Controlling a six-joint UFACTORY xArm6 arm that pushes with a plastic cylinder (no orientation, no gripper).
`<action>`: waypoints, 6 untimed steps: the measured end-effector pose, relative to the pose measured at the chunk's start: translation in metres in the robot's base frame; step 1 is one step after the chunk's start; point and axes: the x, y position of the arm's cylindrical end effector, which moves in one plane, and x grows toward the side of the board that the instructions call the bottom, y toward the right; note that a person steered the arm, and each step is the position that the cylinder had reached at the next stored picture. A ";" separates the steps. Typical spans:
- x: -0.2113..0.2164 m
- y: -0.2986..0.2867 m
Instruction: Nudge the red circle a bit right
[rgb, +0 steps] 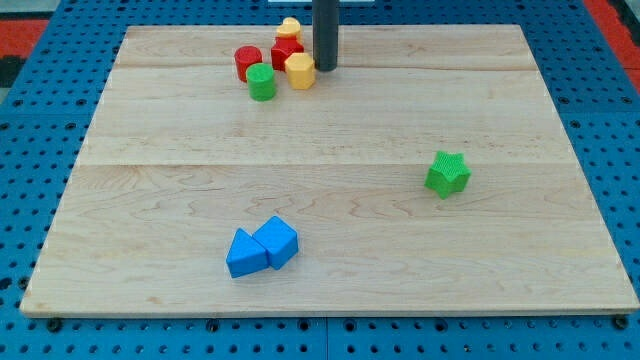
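Observation:
The red circle (247, 62) stands near the view's top, left of centre, on the wooden board (330, 130). A green circle (262, 82) touches its lower right. A second red block (287, 52) lies just to its right, with a yellow block (290, 27) above that and a yellow hexagon-like block (300, 71) below it. My tip (325, 68) is at the right edge of this cluster, right beside the yellow hexagon-like block and about 80 px right of the red circle.
A green star-shaped block (447, 173) sits at the view's right of centre. Two blue blocks (262, 247) touch each other near the view's bottom. The board lies on a blue pegboard (40, 150).

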 end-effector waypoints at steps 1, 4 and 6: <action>0.057 0.017; 0.045 -0.091; -0.027 -0.154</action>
